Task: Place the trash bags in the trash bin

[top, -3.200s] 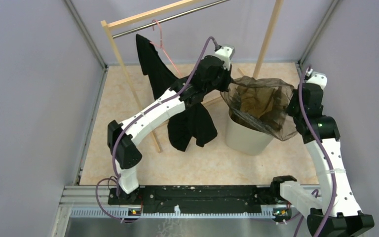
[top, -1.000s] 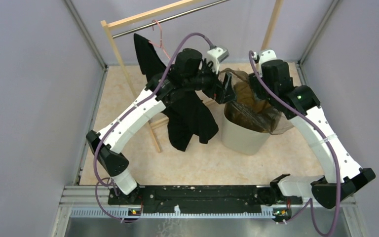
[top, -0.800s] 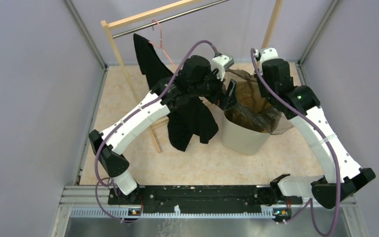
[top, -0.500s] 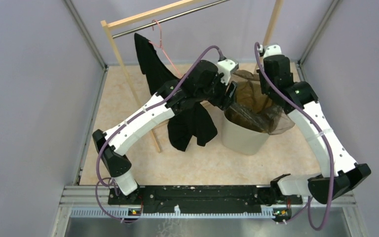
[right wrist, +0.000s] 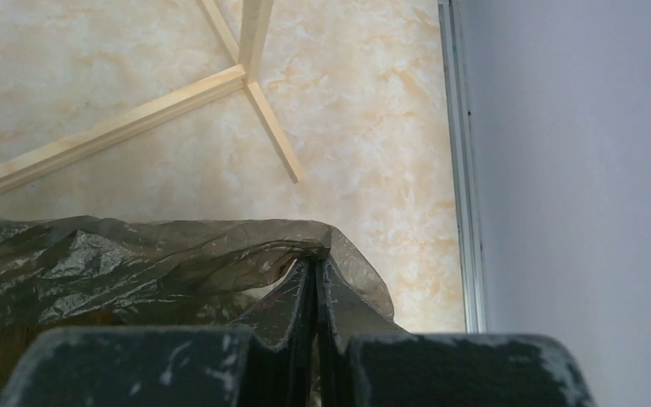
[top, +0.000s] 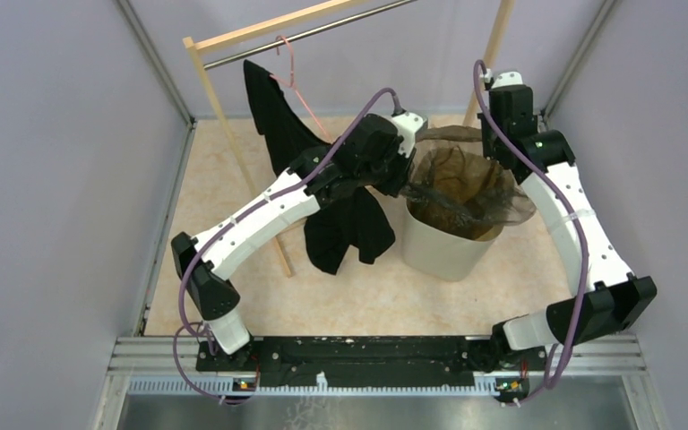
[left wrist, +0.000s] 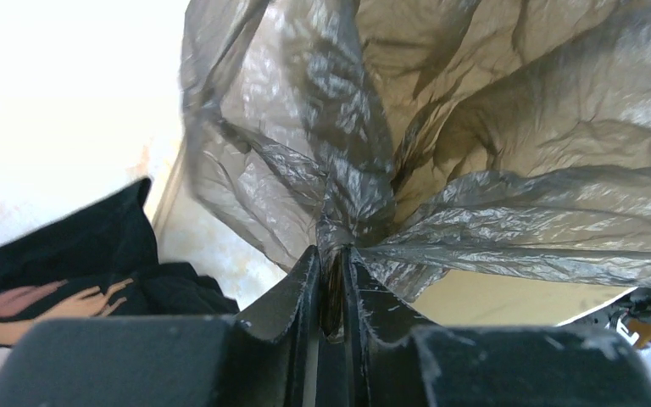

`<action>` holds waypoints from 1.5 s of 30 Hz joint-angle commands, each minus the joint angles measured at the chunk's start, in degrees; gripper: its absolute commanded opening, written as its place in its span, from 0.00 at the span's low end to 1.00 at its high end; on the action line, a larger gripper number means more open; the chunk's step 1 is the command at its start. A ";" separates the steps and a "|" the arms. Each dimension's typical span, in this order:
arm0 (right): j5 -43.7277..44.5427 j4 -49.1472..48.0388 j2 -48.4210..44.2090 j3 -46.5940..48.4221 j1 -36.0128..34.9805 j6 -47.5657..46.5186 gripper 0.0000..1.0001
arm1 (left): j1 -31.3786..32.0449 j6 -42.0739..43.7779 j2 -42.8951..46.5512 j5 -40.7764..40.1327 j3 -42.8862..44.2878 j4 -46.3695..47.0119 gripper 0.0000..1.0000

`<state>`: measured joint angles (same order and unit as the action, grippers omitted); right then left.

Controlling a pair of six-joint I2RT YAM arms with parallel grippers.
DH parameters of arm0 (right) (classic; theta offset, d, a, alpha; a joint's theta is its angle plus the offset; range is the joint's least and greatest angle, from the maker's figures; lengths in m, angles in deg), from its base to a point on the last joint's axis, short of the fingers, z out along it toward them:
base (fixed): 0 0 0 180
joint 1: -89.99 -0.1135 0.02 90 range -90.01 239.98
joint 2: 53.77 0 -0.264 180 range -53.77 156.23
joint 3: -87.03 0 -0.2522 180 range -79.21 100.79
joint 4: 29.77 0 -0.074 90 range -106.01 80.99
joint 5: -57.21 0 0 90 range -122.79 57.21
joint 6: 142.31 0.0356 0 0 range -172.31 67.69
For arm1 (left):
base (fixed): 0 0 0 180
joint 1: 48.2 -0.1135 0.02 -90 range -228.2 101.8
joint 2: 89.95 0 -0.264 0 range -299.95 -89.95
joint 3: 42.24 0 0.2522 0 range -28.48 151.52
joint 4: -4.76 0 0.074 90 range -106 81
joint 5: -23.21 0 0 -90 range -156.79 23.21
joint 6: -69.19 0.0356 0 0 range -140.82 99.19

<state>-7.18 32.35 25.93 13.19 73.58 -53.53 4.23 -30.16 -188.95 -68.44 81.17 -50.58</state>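
Left gripper is clamped hard on a bunched knot of the bag, film fanning out from the pinch in tight pleats. Right gripper is closed on a thin fold of the bag's hem, far right. The bag hangs stretched between the two over the bin: body sags into the mouth, far edge is held above the rim, right side bulges out past it. Reads as mid-step, seating the bag's mouth over the rim. My take: hold both pinches, spread them wider than the rim, then drop both sides evenly so the hem wraps outside; an uneven drop likely dumps the whole bag inside. Pull gently, since the film is thin and the left grip loads one gathered point, so tear or slip risk sits there. Bin looks light and smooth-walled, so it could slide or tip under side pull. Left arm is close to the T-shirt on the rack; watch for a snag. Materials: bag is glossy, crinkled, translucent brown-grey film, floppy, no shape of its own. Bin is cream plastic with a rounded-square rim and sides tapering down. Floor is marbled beige, rack is bare wood.
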 commanded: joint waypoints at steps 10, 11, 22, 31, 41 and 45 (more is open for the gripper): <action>-4.06 -2.28 8.85 5.43 1.11 0.59 0.05 | -0.04 -4.85 9.00 3.35 -12.18 3.25 0.23; -5.50 -1.41 8.73 5.88 1.08 0.64 0.13 | -0.04 -5.22 9.35 3.74 -12.54 3.46 0.23; -14.34 -1.36 1.96 8.37 -1.44 -4.89 0.69 | -0.04 -6.37 9.99 4.97 -13.87 4.63 0.22; -35.50 -8.18 5.84 7.36 -1.16 -8.62 0.69 | -0.04 -6.38 9.65 3.69 -13.96 4.61 0.21; -39.26 -5.63 10.59 10.20 -0.71 -8.02 0.67 | -0.04 -7.16 10.40 3.88 -15.29 5.17 0.18; -39.70 -6.03 10.75 9.46 0.25 -6.32 0.50 | 0.01 -7.48 10.40 4.66 -15.32 5.20 0.18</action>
<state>-44.82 28.07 38.22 21.69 72.88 -61.26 4.23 -36.69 -180.55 -64.46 66.43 -47.94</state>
